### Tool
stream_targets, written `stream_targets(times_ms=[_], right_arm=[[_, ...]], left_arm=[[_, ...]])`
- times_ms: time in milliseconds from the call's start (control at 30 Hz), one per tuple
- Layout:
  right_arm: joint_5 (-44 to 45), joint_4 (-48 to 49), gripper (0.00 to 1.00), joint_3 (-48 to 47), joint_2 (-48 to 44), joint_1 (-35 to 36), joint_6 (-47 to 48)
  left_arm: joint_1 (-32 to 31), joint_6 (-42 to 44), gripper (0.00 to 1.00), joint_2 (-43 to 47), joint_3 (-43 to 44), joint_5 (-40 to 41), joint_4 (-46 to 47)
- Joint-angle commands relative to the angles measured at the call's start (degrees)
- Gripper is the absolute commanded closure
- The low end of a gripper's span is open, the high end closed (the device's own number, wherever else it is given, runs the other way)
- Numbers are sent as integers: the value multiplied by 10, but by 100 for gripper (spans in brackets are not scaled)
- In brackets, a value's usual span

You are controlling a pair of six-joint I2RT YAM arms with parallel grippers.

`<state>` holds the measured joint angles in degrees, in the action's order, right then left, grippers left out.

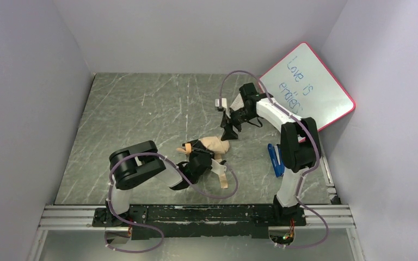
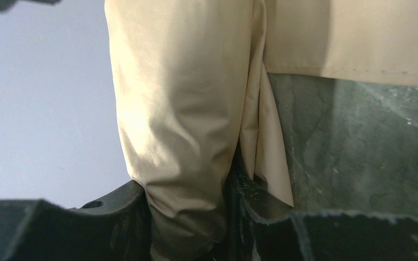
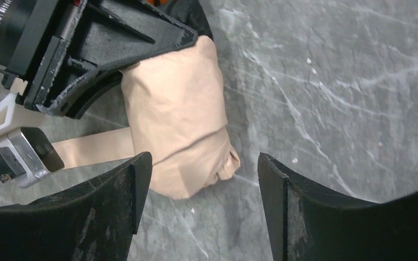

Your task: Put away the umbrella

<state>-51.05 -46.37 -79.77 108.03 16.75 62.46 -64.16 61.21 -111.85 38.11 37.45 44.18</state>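
on the middle of the desk [image 1: 141, 109], pinning the folded umbrella [image 1: 213, 145] down with the left claw [image 2: 188, 217] half-closed around its bunched tan fabric, seemingly to keep the folds gathered, while hovering the right claw [image 3: 204, 174], spread wide and empty, just over its free end.

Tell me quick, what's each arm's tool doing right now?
Left tool: closed on the umbrella.
Right tool: open, holding nothing.
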Motion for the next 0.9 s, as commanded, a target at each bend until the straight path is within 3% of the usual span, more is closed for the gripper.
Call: stream_targets(times_ms=[0, 367, 600, 733, 867], right_arm=[[-4, 5, 24, 0, 12, 21, 20], [52, -2, 14, -9, 61, 49, 8], [112, 12, 15, 9, 80, 58, -9], [133, 0, 21, 12, 94, 59, -11], [149, 14, 40, 23, 98, 58, -27]], left_arm=[[-9, 20, 95, -29, -27, 7, -62], [-16, 26, 95, -33, -29, 6, -54], [-19, 28, 95, -32, -30, 7, -48], [-20, 26, 95, -32, -26, 8, -48], [-21, 28, 95, -31, -26, 15, -36]])
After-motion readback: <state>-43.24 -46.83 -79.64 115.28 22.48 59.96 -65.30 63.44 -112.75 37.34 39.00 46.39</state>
